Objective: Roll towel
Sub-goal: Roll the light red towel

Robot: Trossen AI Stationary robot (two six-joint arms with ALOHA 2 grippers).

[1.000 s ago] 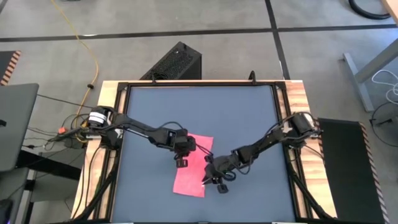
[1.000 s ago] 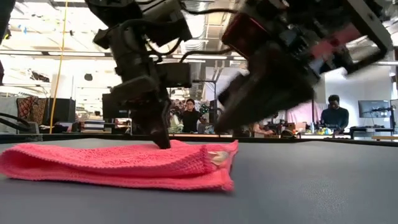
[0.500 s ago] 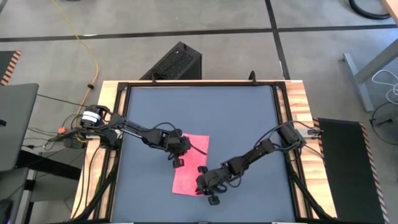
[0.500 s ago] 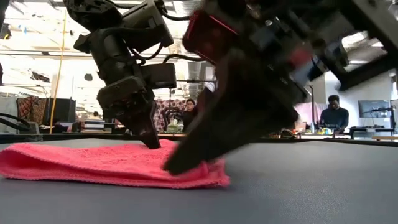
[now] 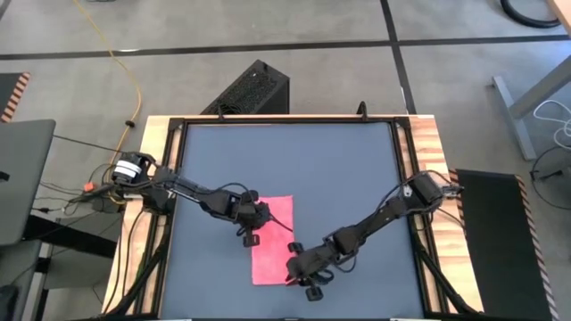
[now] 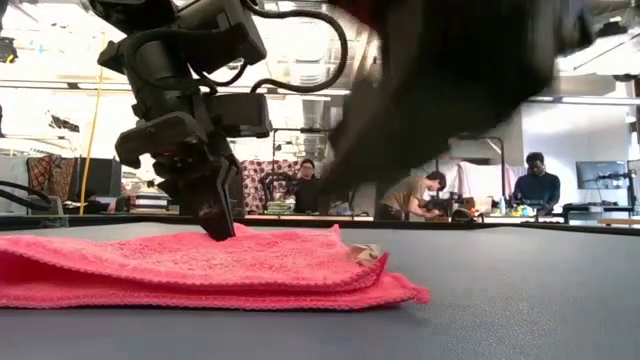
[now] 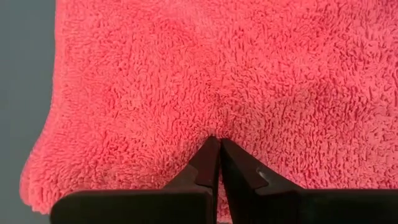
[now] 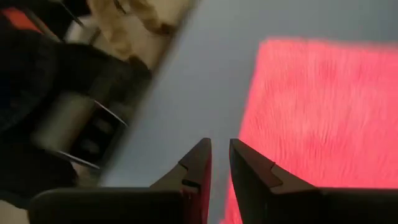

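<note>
The pinkish-red towel [image 5: 273,241] lies folded in layers on the dark tabletop [image 5: 294,156], nearer the near edge. Its small white tag [image 6: 364,254] shows at the upper layer's end, and the lower layer sticks out beyond it. My left gripper [image 5: 252,235] stands shut, tips down on the towel's left part [image 7: 217,142]. My right gripper [image 5: 298,269] hovers over the towel's near right corner. Its fingers [image 8: 220,148] stand a narrow gap apart, and nothing shows between their tips. In the low view it is a dark blur [image 6: 440,100] above the towel. My left gripper has its shut fingertips [image 6: 220,230] on the towel's upper layer [image 7: 217,124], slanting steeply down from above. The cloth puckers toward the tips, as if a small fold is pinched between them. The towel lies flat on the table, slack.
Bare tabletop stretches toward the far edge and on both sides of the towel. Wooden rails [image 5: 428,152] border the table. A black box [image 5: 252,89] stands on the floor beyond the far edge. People [image 6: 540,185] are in the room behind the table.
My right gripper has gone toward the near edge along the towel's right side and risen off it. My left gripper has drifted slightly toward the left edge. The towel has turned a little, its far right corner swinging left. Its upper layer, with the tag, now lies back from the lower layer's end.
</note>
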